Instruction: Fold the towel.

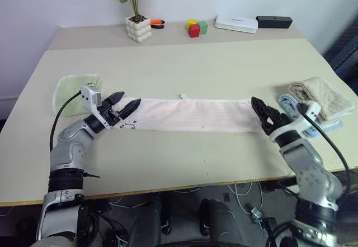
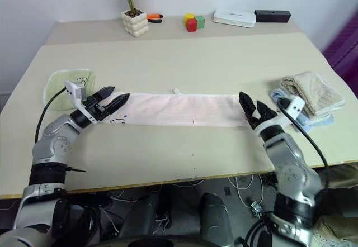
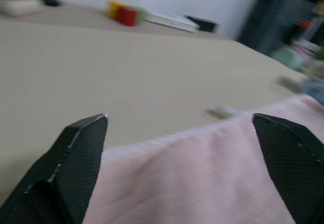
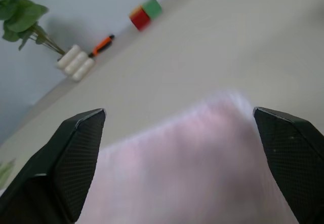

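Both grippers sit nearest the head camera, one at each end of the towel. That towel is pale pink and lies as a long narrow band across the middle of the table, flat on the surface. At its left end, the left gripper has its two black fingers spread apart, tips over the towel's end and holding nothing. At the right end, the right gripper likewise stands with fingers parted, empty, at the towel's edge. A light-green cloth lies beyond the left gripper, and a beige folded towel rests on a blue cloth beside the right one. Along the far edge stand a potted plant, coloured blocks, a white box and a black box.

From the left wrist, the wide-set fingers frame pink terry beneath them, with bare table beyond.

From the right wrist, the fingers are equally far apart over the towel's end, with the plant and blocks far off.
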Robot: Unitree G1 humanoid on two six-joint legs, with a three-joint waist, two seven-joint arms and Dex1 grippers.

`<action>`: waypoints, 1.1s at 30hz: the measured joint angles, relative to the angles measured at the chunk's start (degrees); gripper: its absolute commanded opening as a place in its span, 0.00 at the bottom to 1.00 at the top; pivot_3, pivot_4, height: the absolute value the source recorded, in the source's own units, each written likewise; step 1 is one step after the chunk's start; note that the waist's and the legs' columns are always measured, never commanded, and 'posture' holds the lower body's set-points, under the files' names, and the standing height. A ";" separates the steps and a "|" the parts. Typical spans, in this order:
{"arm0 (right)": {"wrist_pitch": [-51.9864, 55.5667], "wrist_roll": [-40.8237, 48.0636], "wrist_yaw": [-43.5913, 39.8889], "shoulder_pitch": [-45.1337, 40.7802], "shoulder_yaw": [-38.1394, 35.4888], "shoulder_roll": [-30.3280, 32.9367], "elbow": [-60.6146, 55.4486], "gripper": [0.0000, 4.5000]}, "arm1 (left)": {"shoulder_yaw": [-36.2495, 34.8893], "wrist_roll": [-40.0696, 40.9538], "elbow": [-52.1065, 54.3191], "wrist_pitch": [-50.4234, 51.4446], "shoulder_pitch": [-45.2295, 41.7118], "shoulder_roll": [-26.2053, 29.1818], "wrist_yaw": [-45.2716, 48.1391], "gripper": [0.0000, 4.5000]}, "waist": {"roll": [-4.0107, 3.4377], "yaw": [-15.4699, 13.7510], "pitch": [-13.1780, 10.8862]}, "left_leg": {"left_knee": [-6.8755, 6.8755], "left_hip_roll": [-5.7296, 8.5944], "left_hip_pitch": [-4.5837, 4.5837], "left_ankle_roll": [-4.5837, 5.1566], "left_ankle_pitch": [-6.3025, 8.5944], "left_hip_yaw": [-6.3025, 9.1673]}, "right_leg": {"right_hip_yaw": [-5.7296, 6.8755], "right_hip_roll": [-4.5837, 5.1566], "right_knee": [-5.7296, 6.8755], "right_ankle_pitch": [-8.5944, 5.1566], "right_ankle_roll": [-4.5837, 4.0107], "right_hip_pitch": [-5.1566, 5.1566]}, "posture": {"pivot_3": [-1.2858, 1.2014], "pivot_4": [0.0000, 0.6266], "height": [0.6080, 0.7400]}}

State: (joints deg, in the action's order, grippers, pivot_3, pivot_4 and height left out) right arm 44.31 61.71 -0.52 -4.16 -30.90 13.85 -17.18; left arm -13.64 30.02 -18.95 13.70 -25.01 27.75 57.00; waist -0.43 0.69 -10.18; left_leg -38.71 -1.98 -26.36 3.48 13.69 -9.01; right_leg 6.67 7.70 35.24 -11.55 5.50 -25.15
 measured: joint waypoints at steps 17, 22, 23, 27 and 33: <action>-2.14 23.49 23.65 7.45 3.02 -1.48 -5.59 1.00 | 3.96 4.96 5.17 5.84 -4.89 6.94 20.11 0.99 | 0.11 0.33 0.09 | 0.47 0.02 0.09 -0.04 -0.08 -0.13 | -0.11 -0.07 -0.19 0.00 -0.02 -0.10 | 0.52 0.24 1.00; -4.97 19.85 23.75 4.18 4.51 -1.56 -1.48 0.71 | 3.70 5.58 7.83 7.20 -1.87 7.35 20.02 1.00 | 0.32 0.38 0.24 | 0.47 0.03 0.30 -0.03 -0.05 -0.15 | -0.15 -0.05 -0.25 -0.01 -0.04 0.08 | 0.52 0.24 1.00; -5.57 18.90 23.86 3.01 4.84 -1.60 0.00 0.60 | 3.57 5.59 8.17 7.27 -0.52 7.62 19.86 1.00 | 0.34 0.38 0.25 | 0.47 0.02 0.30 -0.03 -0.05 -0.15 | -0.15 -0.06 -0.26 -0.02 -0.05 0.07 | 0.52 0.24 1.00; -7.27 15.88 24.00 -1.51 5.42 -2.12 4.82 0.14 | 2.89 5.96 10.83 8.24 1.64 8.02 18.43 1.00 | 0.35 0.27 0.25 | 0.49 0.02 0.28 -0.04 -0.05 -0.15 | -0.17 -0.05 -0.25 -0.02 -0.05 0.02 | 0.52 0.24 1.00; -9.24 9.84 21.36 -6.15 6.77 -1.71 8.40 0.01 | 1.86 6.88 13.26 8.54 2.53 8.16 16.71 1.00 | 0.53 0.36 0.38 | 0.49 0.02 0.28 -0.06 -0.06 -0.18 | -0.18 -0.05 -0.26 -0.01 -0.06 0.03 | 0.52 0.24 1.00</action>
State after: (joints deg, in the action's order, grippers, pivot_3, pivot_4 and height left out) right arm 35.07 71.55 20.85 -10.31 -24.13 12.14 -8.78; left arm -11.78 36.90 -5.70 22.24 -22.47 35.91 73.71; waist 0.10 1.05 -9.80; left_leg -38.22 -1.97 -26.08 3.42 13.63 -9.20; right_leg 6.49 7.65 34.98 -11.56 5.44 -25.12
